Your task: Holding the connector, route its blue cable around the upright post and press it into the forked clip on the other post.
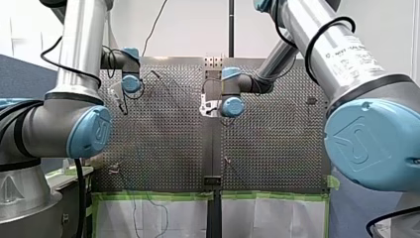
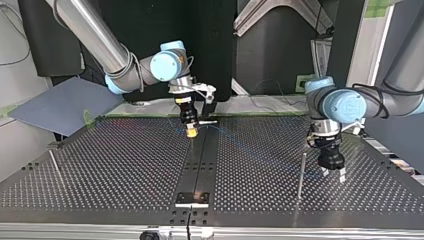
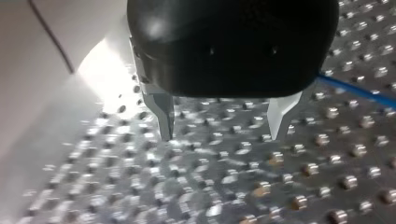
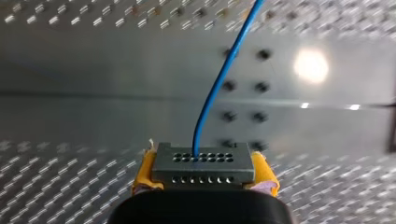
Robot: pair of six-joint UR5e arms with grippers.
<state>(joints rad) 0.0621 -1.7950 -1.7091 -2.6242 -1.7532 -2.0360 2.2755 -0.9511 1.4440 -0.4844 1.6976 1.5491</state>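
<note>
Right gripper (image 2: 191, 131) is clamped on the connector (image 4: 203, 163), low over the table's (image 2: 125, 165) centre strip. Yellow pads (image 4: 144, 173) pinch the short ends, so its long side lies crosswise between them.

It's a flat grey block with rows of small holes. The cable (image 4: 219, 84), thin and blue, leaves one hole on its face and curves forward, away from the gripper.

In the top view a plain post (image 2: 301, 172) stands upright, well off to the connector's right. Left gripper (image 3: 222, 133) hangs just beside it, fingers spread and empty. The cable passes outside them.

So the left arm is nearer that post, but the right arm has the connector, and I'd judge it must carry it that way.

A second post (image 2: 54, 162) stands far off at that view's left. Which one bears the fork I can't tell.
</note>
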